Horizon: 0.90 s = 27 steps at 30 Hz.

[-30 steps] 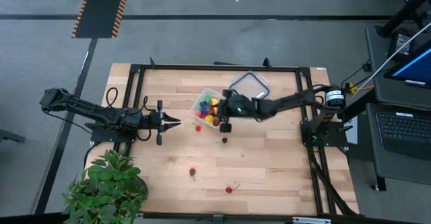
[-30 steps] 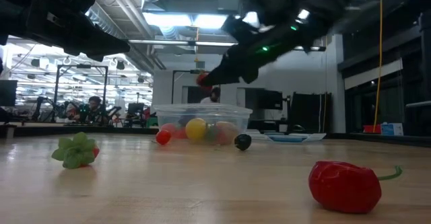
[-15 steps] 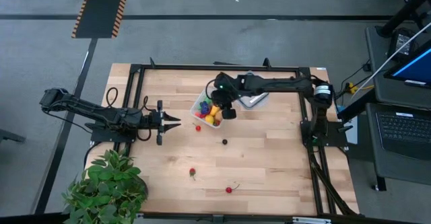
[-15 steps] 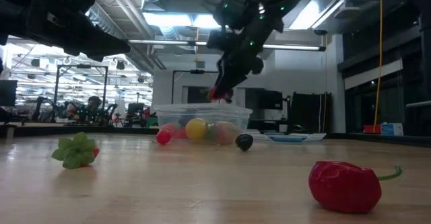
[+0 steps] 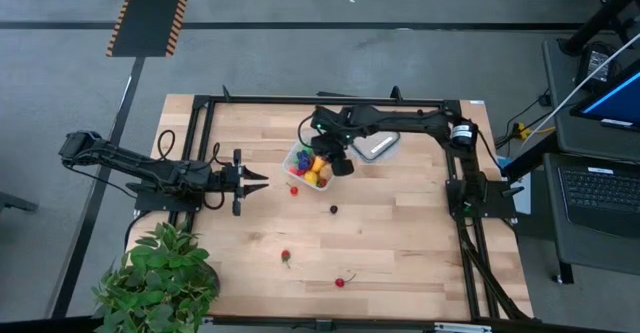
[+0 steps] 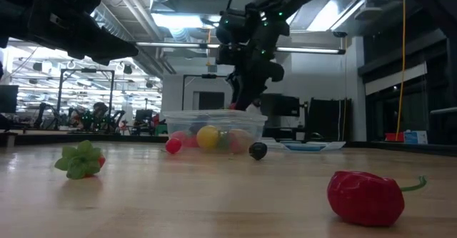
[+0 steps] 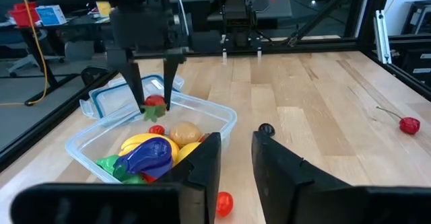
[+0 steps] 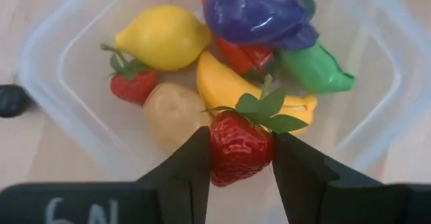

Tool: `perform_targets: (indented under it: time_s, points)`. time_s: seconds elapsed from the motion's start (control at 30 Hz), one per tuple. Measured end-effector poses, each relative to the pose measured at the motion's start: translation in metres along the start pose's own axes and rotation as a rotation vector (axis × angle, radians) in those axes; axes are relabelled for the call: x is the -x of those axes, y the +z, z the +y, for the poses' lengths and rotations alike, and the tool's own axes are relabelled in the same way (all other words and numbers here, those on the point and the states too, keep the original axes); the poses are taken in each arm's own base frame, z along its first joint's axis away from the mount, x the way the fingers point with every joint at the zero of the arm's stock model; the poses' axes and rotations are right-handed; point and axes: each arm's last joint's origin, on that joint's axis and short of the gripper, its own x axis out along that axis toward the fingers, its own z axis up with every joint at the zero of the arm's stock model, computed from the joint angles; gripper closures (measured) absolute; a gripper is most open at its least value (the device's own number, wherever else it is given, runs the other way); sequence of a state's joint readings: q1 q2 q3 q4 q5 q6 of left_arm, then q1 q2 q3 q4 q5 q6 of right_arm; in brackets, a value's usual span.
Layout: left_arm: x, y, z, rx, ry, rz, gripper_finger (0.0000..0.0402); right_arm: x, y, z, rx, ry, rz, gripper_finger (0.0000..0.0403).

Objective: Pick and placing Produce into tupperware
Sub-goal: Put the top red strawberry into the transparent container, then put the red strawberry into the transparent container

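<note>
The clear square tupperware (image 5: pixel 310 160) stands on the table and holds several pieces of produce: a lemon (image 8: pixel 163 37), a purple eggplant (image 8: pixel 259 14), a banana (image 8: pixel 222 89) and others. My right gripper (image 8: pixel 240 138) hangs over the tub, shut on a red strawberry (image 8: pixel 237 148); it also shows in the left wrist view (image 7: pixel 152 97). My left gripper (image 5: pixel 258 181) waits to the tub's left, above the table, fingers a narrow gap apart and empty. Loose produce lies on the table: a small red piece (image 5: pixel 294 189), a dark one (image 5: pixel 333 210), a strawberry with green leaves (image 6: pixel 82 159) and a red pepper (image 6: pixel 364 197). My right gripper pinches the strawberry's red sides (image 8: pixel 219 153) between its two fingers. The fingers come from above, pointing down into the tub's opening. The strawberry is clear of the produce below it, about level with the tub's rim (image 6: pixel 214 113), and its green leaves (image 8: pixel 266 108) stick out to one side.
The clear lid with a greyish-blue rim (image 5: pixel 375 145) lies flat just right of the tub. A leafy potted plant (image 5: pixel 160 278) stands at the near left corner. A black frame (image 5: pixel 320 101) runs round the table's edge.
My right gripper has carried the strawberry a little way, still over the tub. It has tipped to point straight down and come down toward the rim, staying shut on the strawberry. Its arm has swung toward the far edge.
</note>
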<state>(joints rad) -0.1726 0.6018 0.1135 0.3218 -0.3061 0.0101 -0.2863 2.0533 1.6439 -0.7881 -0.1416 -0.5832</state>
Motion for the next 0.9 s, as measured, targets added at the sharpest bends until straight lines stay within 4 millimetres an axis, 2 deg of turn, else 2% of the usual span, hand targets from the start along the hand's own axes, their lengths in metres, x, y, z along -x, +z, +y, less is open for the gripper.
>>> perform_targets:
  time_s: [0.3,0.5,0.63,0.7,0.8,0.9]
  points:
    - [0.000,0.000,0.000,0.000,0.000,0.000,0.0342,-0.030,-0.005,-0.002,-0.006,0.025,0.046,0.0271]
    - [0.000,0.000,0.000,0.000,0.000,0.000,0.0350,-0.030,-0.003,-0.004,-0.029,0.003,0.033,0.0267]
    - [0.000,0.000,0.000,0.000,0.000,0.000,0.0352,-0.025,0.001,-0.006,-0.083,-0.010,0.015,0.0215]
    - [0.000,0.000,0.000,0.000,0.000,0.001,0.0351,-0.022,0.004,-0.007,-0.084,-0.016,0.005,0.0202]
    - [0.000,0.000,0.000,0.000,0.000,0.001,0.0344,-0.017,0.006,-0.008,-0.084,-0.016,0.007,0.0205]
    - [0.000,0.000,0.000,-0.001,0.000,0.001,0.0338,-0.009,0.011,-0.009,-0.086,-0.013,0.010,0.0226]
